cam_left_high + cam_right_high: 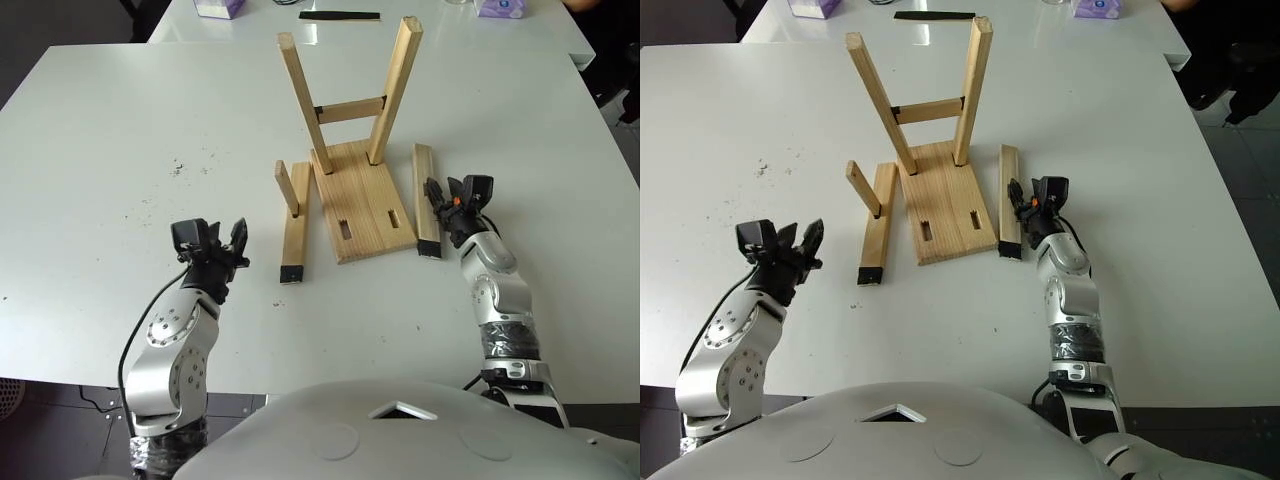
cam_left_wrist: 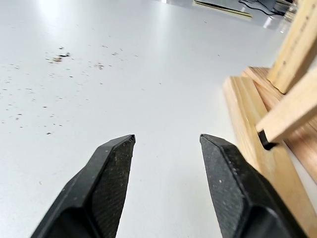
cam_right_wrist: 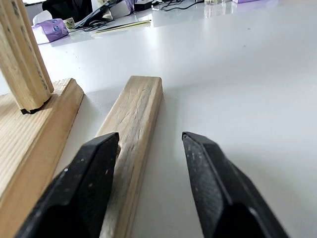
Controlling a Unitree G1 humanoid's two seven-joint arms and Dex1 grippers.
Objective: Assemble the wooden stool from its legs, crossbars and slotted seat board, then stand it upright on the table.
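The slotted seat board [image 1: 360,200] lies flat mid-table. Two legs joined by a crossbar [image 1: 350,108] stand upright in its far end. A loose leg with a crossbar stub [image 1: 295,222] lies along the board's left side, and a plain loose leg [image 1: 425,200] lies along its right side. My left gripper [image 1: 225,245] is moving, open, just above the table, a short way left of the left loose leg [image 2: 257,148]. My right gripper [image 1: 452,200] is open just right of the plain leg [image 3: 131,129], with one fingertip [image 3: 94,163] over the leg's edge.
Small dark crumbs [image 1: 178,167] are scattered on the white table [image 1: 120,150] to the left. Purple packets [image 1: 500,8] and a dark flat strip [image 1: 340,15] lie on the far table. The table's near edge runs close behind both arms.
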